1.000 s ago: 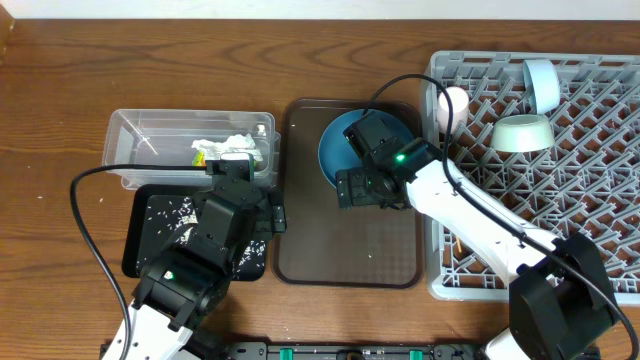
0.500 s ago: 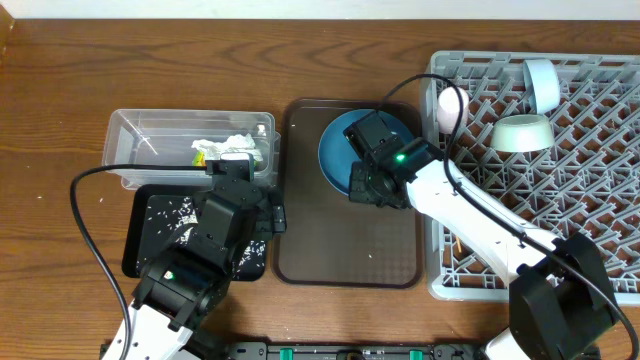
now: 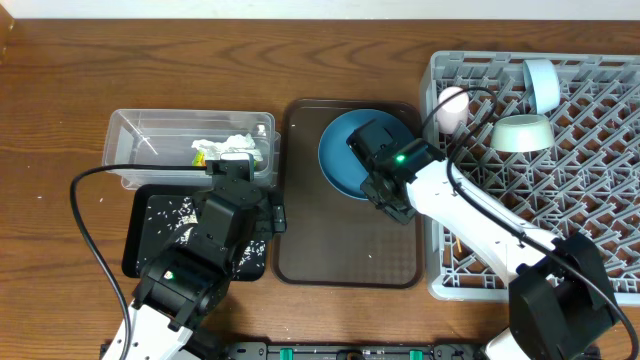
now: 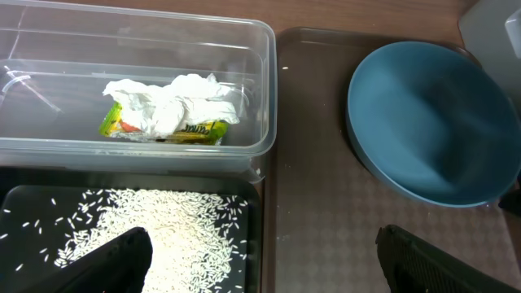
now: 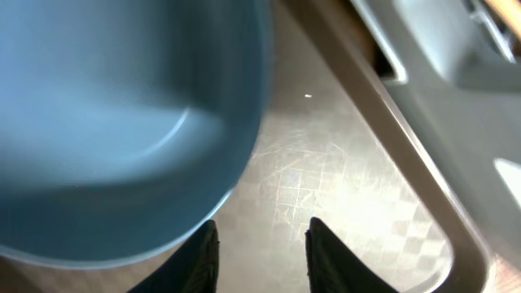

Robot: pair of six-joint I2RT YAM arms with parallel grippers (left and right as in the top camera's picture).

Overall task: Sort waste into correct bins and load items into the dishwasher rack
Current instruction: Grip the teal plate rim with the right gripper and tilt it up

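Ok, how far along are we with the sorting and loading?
Waste looks sorted: napkin and wrapper lie in the clear tub, rice grains in the black tray. The cup, light-blue bowl and green bowl sit in the rack. In hand: the right gripper, open, is at the edge of the blue plate on the brown tray. Left: racking the plate; I can't make out the chopsticks.

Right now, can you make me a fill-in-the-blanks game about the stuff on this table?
1. The crumpled white napkin lies in the ____ tub.
2. The loose rice grains are spread over the ____ tray.
3. The ____ plate sits on the brown serving tray.

Missing words: clear, black, blue.
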